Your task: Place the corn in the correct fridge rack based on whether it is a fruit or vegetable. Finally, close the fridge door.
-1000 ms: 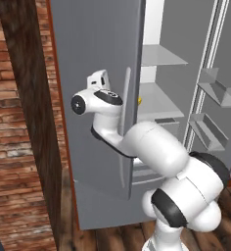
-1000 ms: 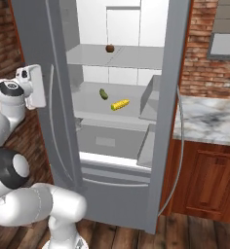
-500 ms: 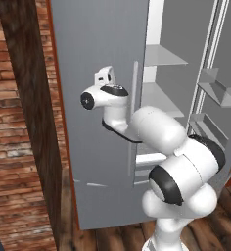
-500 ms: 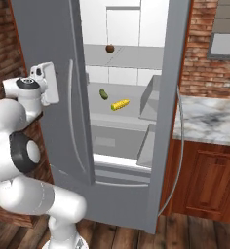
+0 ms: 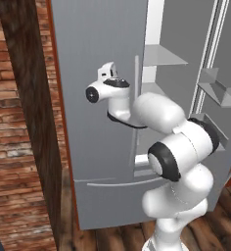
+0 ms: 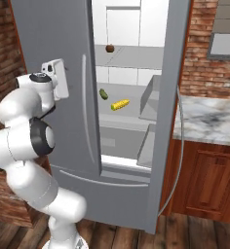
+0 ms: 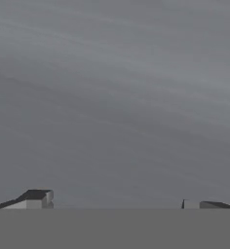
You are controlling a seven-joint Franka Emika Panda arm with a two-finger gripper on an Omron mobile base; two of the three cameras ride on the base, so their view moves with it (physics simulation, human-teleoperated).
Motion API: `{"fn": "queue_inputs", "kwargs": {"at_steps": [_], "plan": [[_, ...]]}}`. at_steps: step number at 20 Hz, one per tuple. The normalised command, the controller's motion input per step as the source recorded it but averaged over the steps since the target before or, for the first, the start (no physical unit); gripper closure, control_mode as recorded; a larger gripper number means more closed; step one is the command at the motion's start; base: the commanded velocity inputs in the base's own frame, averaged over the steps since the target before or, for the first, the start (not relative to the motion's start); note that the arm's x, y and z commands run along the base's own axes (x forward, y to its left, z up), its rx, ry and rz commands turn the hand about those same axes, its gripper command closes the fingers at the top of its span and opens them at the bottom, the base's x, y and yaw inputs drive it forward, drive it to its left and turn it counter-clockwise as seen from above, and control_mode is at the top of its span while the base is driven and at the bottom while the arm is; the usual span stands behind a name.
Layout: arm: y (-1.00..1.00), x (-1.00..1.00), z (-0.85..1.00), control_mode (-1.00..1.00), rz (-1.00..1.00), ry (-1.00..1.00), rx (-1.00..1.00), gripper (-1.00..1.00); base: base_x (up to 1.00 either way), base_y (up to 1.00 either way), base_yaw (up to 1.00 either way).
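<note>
Corn (image 6: 120, 104) lies on its side on the fridge rack (image 6: 129, 113), inside the fridge, seen through the gap between the two doors in the right base view. A dark green cucumber (image 6: 104, 94) sits on the same rack just beside the corn, toward the left fridge door (image 6: 63, 44). A small dark round item (image 6: 110, 48) rests on the upper shelf (image 6: 136, 57), above the corn. Gripper (image 6: 58, 80) is outside the fridge, up against the outer face of the left fridge door, near its vertical handle (image 6: 87, 114); that door stands between gripper and corn, so the two are well apart, no contact. In the hand view the fingertips (image 7: 36, 198) stand wide apart at the bottom corners, nothing between them, plain grey door surface ahead. Left base view shows the gripper (image 5: 107, 73) at the door's front, beside the handle (image 5: 135, 112). Right fridge door (image 6: 173, 87) stands swung open, next to a marble counter (image 6: 209, 119).
</note>
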Motion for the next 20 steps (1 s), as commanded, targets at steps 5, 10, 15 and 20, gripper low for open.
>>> {"fn": "queue_inputs", "kwargs": {"at_steps": [5, 10, 15, 20], "plan": [[-0.17, 0.48, -0.13, -1.00, 0.00, 0.00, -0.01, -1.00, 0.00, 0.00, 0.00], [-0.14, 0.36, -0.25, -1.00, 0.00, 0.00, -0.01, -1.00, 0.00, 0.00, 0.00], [-0.06, -0.38, -0.24, -1.00, -0.01, -0.01, 0.00, -1.00, 0.00, 0.00, 0.00], [0.06, -1.00, -0.03, -1.00, -0.06, -0.09, 0.01, -1.00, 0.00, 0.00, 0.00]]}}
